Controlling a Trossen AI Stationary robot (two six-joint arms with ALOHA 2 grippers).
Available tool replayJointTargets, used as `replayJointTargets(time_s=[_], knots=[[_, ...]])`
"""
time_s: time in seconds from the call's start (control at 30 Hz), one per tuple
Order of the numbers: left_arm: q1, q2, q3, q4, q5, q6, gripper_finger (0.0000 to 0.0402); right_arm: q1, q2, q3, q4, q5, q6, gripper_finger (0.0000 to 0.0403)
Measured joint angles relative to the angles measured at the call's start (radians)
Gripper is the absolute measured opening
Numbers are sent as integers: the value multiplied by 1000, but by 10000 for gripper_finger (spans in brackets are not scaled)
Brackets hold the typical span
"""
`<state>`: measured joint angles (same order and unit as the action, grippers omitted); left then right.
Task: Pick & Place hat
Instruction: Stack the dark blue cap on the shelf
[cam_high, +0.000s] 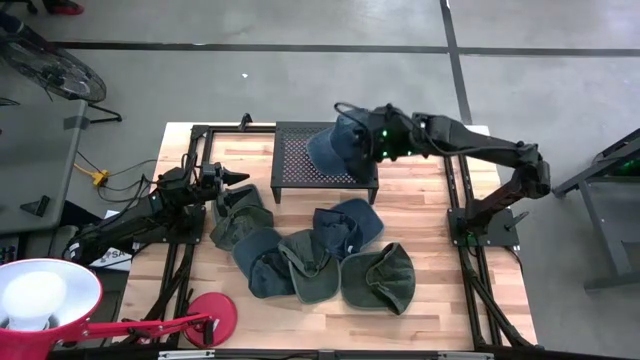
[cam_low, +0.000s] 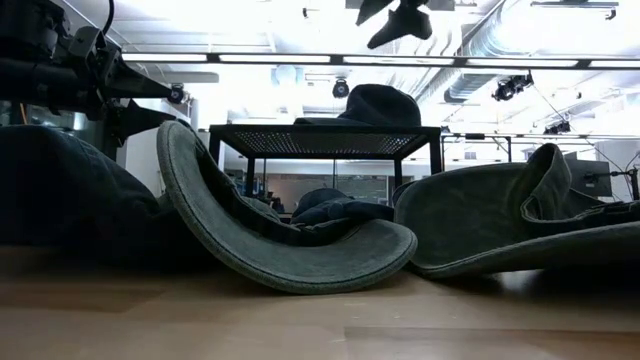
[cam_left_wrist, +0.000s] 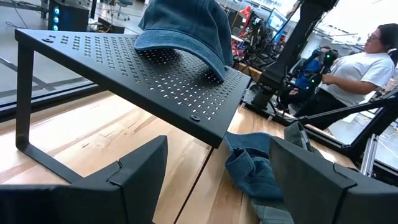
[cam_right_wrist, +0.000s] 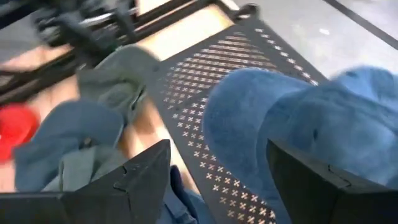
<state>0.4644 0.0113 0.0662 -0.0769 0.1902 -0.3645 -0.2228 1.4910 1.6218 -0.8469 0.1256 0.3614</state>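
On the perforated black rack (cam_high: 322, 155) sits a blue denim hat (cam_high: 335, 147), crown up, its brim in plain view beside the right gripper (cam_high: 352, 128), jaws open above it. Left gripper (cam_high: 236, 178), jaws open, waits over the worktop (cam_high: 420, 200).

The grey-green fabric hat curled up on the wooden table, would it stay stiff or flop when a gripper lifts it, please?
The grey-green fabric hat would probably flop: its brim already bends into a curve under its own weight. It looks light, being thin cloth. It seems unlikely to roll, since it rests slumped on the wooden table.
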Motion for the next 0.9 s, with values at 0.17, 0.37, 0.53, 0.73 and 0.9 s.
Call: replayJointTargets(time_s=[0.17, 0.37, 0.53, 0.73, 0.9], knots=[[0, 0, 0, 0, 0, 0, 276, 83, 5, 0, -23, 148, 184, 259], [0, 0, 0, 0, 0, 0, 276, 174, 62, 0, 4, 269, 155, 259], [0, 0, 0, 0, 0, 0, 276, 241, 121, 0, 82, 400, 100, 259], [0, 0, 0, 0, 0, 0, 276, 313, 226, 0, 172, 640, 3, 259], [0, 0, 0, 0, 0, 0, 276, 342, 334, 0, 328, 796, -64, 259]])
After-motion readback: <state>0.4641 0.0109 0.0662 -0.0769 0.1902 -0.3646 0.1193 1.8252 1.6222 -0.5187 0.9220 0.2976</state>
